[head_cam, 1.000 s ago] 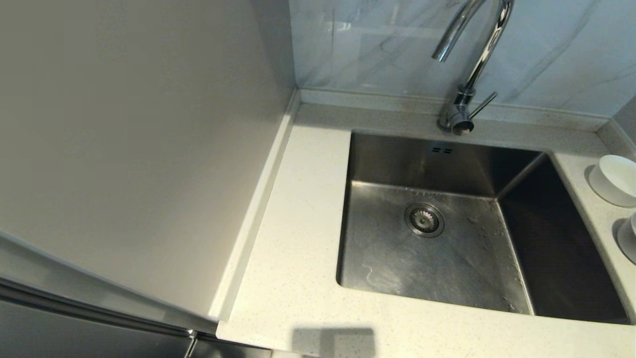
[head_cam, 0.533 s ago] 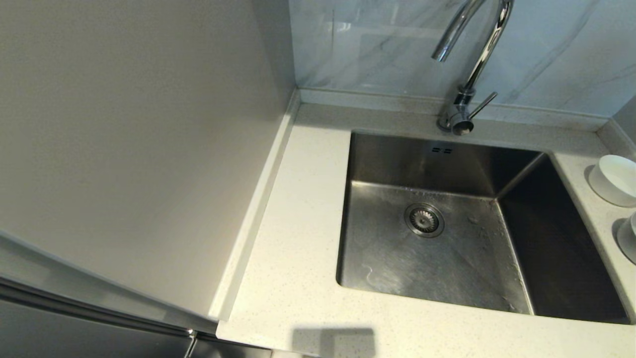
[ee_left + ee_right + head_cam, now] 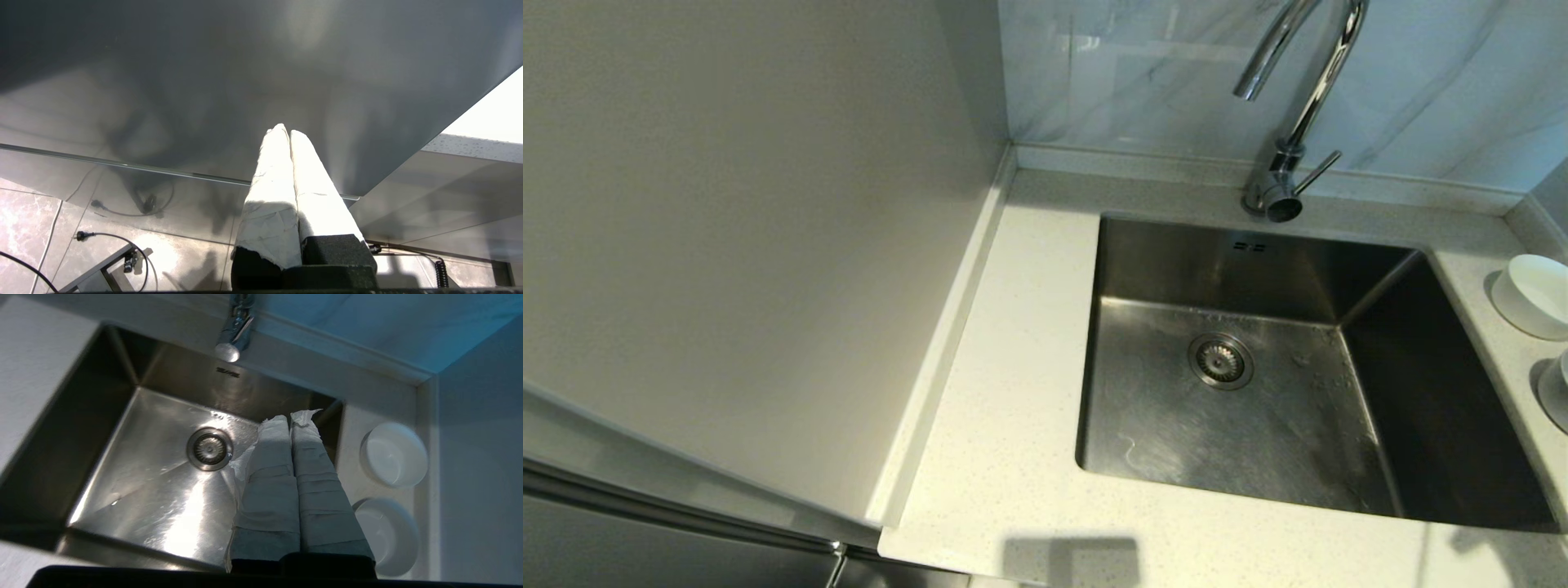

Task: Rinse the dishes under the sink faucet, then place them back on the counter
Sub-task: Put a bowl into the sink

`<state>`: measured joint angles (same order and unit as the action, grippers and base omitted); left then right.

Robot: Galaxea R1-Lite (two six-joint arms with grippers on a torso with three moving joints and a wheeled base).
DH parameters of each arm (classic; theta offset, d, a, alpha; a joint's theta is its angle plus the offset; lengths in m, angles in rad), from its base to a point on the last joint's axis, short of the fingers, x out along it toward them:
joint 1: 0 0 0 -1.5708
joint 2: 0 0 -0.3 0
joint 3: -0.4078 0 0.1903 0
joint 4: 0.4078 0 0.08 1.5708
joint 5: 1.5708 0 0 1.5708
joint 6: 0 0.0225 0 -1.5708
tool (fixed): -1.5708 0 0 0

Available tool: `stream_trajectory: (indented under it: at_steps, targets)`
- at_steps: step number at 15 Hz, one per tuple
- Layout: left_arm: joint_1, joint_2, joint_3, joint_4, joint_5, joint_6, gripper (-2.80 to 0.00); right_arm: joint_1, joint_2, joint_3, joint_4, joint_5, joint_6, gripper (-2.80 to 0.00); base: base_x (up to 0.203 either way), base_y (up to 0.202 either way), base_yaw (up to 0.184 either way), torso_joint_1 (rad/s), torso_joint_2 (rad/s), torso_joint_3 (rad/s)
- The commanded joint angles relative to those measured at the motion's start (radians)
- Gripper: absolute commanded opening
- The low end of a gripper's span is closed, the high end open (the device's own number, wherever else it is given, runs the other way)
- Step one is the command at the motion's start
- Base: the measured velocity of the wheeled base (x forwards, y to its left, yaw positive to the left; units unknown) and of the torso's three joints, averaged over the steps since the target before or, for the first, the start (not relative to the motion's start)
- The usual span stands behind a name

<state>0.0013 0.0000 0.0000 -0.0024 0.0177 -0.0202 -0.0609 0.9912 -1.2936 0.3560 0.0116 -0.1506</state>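
- Counter (image 3: pixel 1013 343) wraps the sink (image 3: pixel 1225 408); basin holds no dish, drain strainer (image 3: pixel 1220 360) uncovered, faucet (image 3: pixel 1294 106) arched over the back edge with no water running that I can see.
- Dishes sit on the counter strip to the right of the sink: far white bowl (image 3: pixel 393 454) and near white bowl (image 3: pixel 386 535), just beside each other (third bowl, the pink one, not in view).
- Right gripper (image 3: pixel 291 416) hangs over the sink's right side near the bowls, taped fingers pressed together, holding nothing.
- Left gripper (image 3: pixel 284 130) parked low in front of a dark cabinet panel (image 3: pixel 204 81), fingers also together, nothing held.
- Step in hand, my read: reach for the first bowl. To do it well, spread the fingers before descending, straddle the rim wall, and avoid nudging the neighbouring bowl.
- Versus a second ago: head view nearly unchanged, except a faint shadow now falls on the front counter edge at the lower right, probably the right arm coming in.
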Motion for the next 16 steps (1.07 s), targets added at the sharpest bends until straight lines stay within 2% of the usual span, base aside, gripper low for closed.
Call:
stream_trajectory:
  at_steps: [1,3,4,5,9,16]
  targets:
    - [0.000,-0.003,0.000,-0.001,0.001,-0.001,-2.80,-0.032,0.354,-0.310,0.149,-0.003,-0.026,-2.80,0.000,0.000,0.000,0.000,0.00,0.000]
    - [0.000,-0.003,0.000,-0.001,0.000,-0.001,-2.80,-0.094,0.499,-0.439,0.264,0.001,-0.083,-2.80,0.000,0.000,0.000,0.000,0.00,0.000]
    - [0.000,-0.003,0.000,-0.001,0.001,-0.001,-2.80,-0.145,0.545,-0.449,0.303,0.006,-0.148,-2.80,0.000,0.000,0.000,0.000,0.00,0.000]
    - [0.000,-0.003,0.000,-0.001,0.001,-0.001,-2.80,-0.179,0.576,-0.452,0.325,0.010,-0.209,0.00,0.000,0.000,0.000,0.000,0.00,0.000]
    - [0.000,-0.003,0.000,-0.001,0.001,-0.001,-2.80,-0.264,0.652,-0.479,0.421,0.021,-0.283,0.00,0.000,0.000,0.000,0.000,0.00,0.000]
    - [0.000,-0.003,0.000,-0.001,0.001,-0.001,-2.80,-0.367,0.847,-0.590,0.420,0.011,-0.290,0.00,0.000,0.000,0.000,0.000,0.00,0.000]
